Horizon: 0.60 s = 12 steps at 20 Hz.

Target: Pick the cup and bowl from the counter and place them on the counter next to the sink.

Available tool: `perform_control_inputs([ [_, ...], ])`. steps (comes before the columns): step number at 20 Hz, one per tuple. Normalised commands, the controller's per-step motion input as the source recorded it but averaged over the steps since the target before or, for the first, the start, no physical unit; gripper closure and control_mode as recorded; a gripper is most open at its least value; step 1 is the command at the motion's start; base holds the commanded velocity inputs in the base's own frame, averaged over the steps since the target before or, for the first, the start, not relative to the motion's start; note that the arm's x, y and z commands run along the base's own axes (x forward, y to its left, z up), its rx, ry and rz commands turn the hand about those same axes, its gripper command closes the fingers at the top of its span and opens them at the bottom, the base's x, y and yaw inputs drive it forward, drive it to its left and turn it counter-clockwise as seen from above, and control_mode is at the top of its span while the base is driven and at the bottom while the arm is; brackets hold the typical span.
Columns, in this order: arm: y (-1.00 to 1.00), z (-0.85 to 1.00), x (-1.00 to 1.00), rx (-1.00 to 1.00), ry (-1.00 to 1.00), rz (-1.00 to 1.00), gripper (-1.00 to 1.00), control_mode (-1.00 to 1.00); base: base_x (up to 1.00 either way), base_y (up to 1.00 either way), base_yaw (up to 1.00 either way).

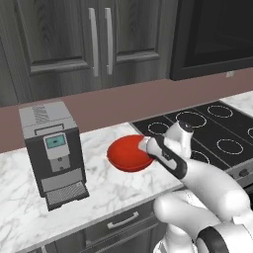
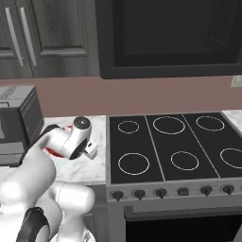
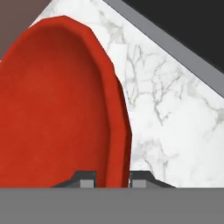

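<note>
Gripping the red bowl (image 3: 57, 105) by its rim, gripper (image 3: 113, 179) fingers narrowed astride it on the marble counter (image 3: 175, 113) beside the stovetop (image 1: 207, 128); next I judge a level lift sinkward.

I saw the wide, shallow, glossy red bowl (image 1: 127, 153) sitting upright at the centre of the left base view on the white grey-veined marble counter (image 1: 99, 185); in the hand view its rim (image 3: 117, 131) filled the left side.
</note>
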Motion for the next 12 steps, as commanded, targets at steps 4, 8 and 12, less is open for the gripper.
perform_control_inputs([
  [4,-0.18,0.5,-0.58,0.0,0.01,-0.06,1.0,-1.0,0.0,0.0,0.0],
  [8,-0.31,0.39,-0.64,0.0,0.04,-0.04,1.0,-1.0,0.0,0.0,0.0],
  [12,-0.37,0.39,-0.61,0.0,0.04,0.0,1.0,-1.0,0.0,0.0,0.0],
])
